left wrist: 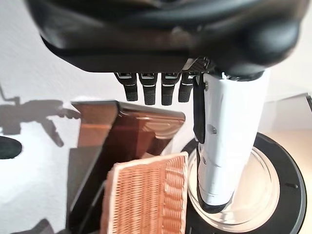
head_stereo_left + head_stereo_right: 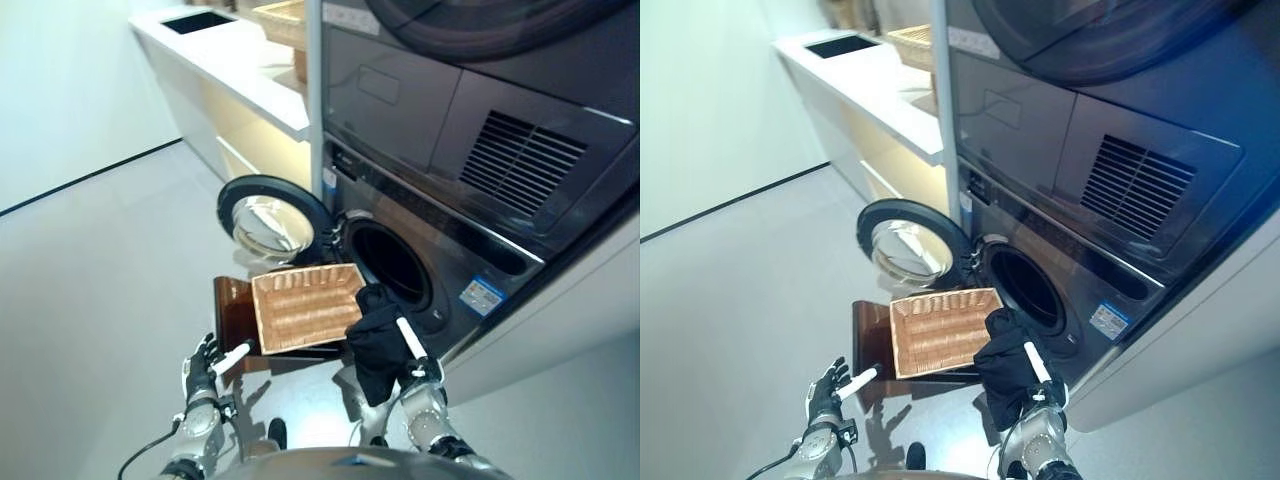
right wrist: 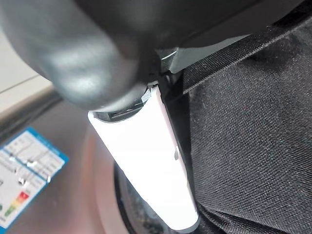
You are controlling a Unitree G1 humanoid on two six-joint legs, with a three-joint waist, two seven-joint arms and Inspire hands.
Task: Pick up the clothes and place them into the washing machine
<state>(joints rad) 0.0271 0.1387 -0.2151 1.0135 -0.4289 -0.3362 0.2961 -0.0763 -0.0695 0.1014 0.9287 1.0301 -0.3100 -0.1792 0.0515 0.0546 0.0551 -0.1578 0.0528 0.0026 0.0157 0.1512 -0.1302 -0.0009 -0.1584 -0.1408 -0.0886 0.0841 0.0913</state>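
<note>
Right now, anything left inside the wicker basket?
The wicker basket shows only bare weave. Its near corner is covered by the black garment in the right hand, so that part is unseen.

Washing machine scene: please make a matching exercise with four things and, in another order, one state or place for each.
Things:
1. black garment
2. wicker basket
3. washing machine door
4. left hand

States:
A. swung open
B. empty, tilted on a brown stand
C. gripped by the right hand
D. open, holding nothing

Pairs: 1-C, 2-B, 3-A, 4-D
</note>
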